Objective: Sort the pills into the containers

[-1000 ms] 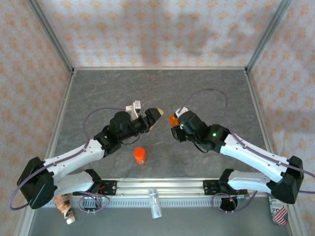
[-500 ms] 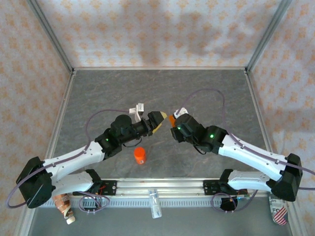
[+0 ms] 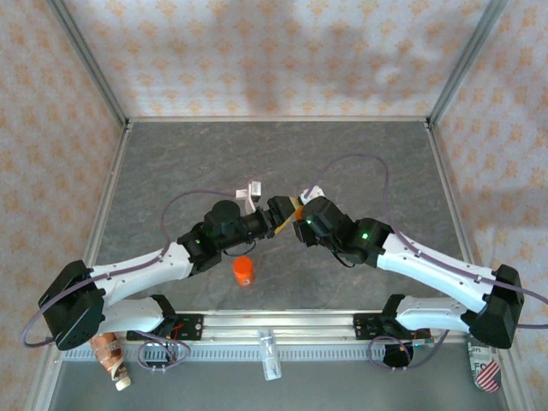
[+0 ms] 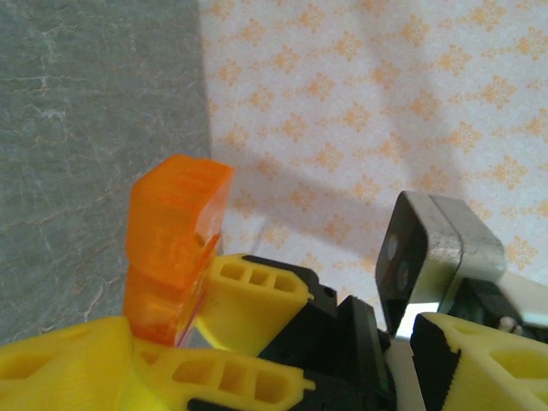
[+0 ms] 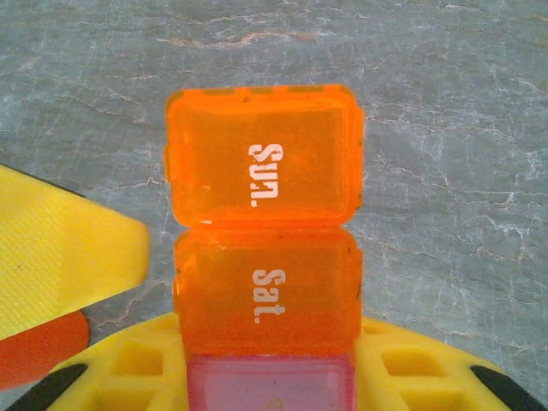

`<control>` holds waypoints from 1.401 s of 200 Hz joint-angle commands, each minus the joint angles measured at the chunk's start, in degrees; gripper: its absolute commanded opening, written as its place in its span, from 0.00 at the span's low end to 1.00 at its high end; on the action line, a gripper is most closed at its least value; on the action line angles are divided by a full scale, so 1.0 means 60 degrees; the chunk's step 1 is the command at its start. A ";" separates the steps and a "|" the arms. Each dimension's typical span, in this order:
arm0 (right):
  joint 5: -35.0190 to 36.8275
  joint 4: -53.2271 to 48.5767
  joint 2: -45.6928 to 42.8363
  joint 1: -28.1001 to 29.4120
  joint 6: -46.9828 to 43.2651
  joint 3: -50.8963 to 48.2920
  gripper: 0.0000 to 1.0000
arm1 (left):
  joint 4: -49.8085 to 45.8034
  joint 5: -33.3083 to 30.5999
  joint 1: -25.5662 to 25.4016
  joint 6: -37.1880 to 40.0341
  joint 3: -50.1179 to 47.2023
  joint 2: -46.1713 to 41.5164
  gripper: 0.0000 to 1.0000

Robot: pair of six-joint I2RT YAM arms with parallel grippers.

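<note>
Two white-and-black robot arms, left arm and right arm, one translucent orange-and-pink plastic pill box and one upright orange cylindrical bottle on a single grey marbled tabletop

Left arm is angling from its base at bottom left up and inward toward table centre, wrist rolled, cable looping over the forearm. Left gripper is pointing right with jaws standing wide apart, holding nothing. One of its yellow fingers is sitting just beside the right gripper's load. Right arm is angling from bottom right up and inward, green light showing on the forearm. Right gripper is pointing left and clamping the containers between both yellow fingers. The two gripper tips are nearly meeting mid-table, above the surface.
</note>
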 commanded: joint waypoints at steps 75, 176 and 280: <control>0.0073 0.0236 0.0001 0.0039 0.0251 0.0029 0.20 | 0.0712 -0.0336 -0.0199 -0.0065 0.0566 0.0007 0.83; 0.0504 -0.0015 0.0034 0.0046 0.0290 0.0014 0.20 | 0.0003 -0.0668 -0.0216 0.0301 0.0514 -0.0374 0.84; 0.0312 0.0146 0.0153 0.0042 0.0357 -0.0108 0.20 | 0.0465 -0.0553 -0.0247 0.0305 0.0953 0.0141 0.84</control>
